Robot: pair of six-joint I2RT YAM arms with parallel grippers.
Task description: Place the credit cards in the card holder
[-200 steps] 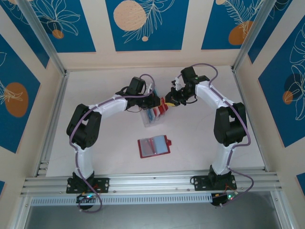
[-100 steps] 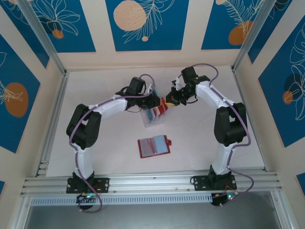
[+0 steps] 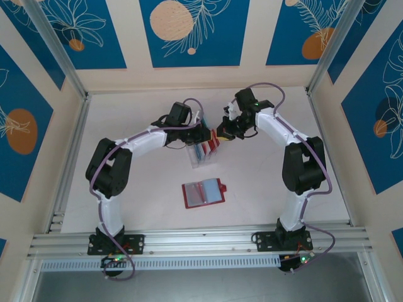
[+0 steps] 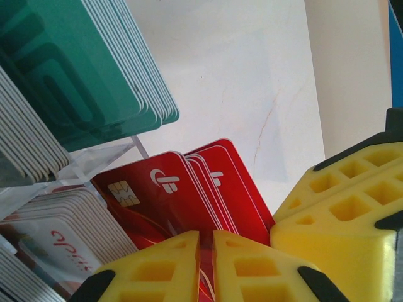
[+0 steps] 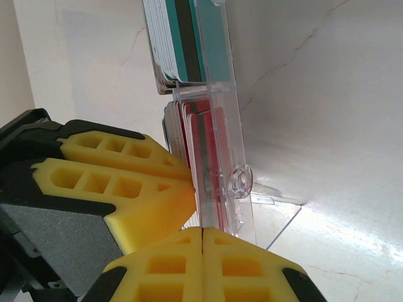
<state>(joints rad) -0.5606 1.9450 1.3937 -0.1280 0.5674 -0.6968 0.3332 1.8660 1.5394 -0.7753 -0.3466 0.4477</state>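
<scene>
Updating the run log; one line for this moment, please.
left fingers: pinching red cards | right fingers: shut at rack edge | card holder: open, lying apart

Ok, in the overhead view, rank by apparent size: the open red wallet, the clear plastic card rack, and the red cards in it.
1. open red folding card holder
2. clear plastic slotted rack, slightly smaller, partly covered
3. red credit cards, smallest

Left gripper [image 4: 206, 238] partly hides the red credit cards [image 4: 182, 195].
</scene>
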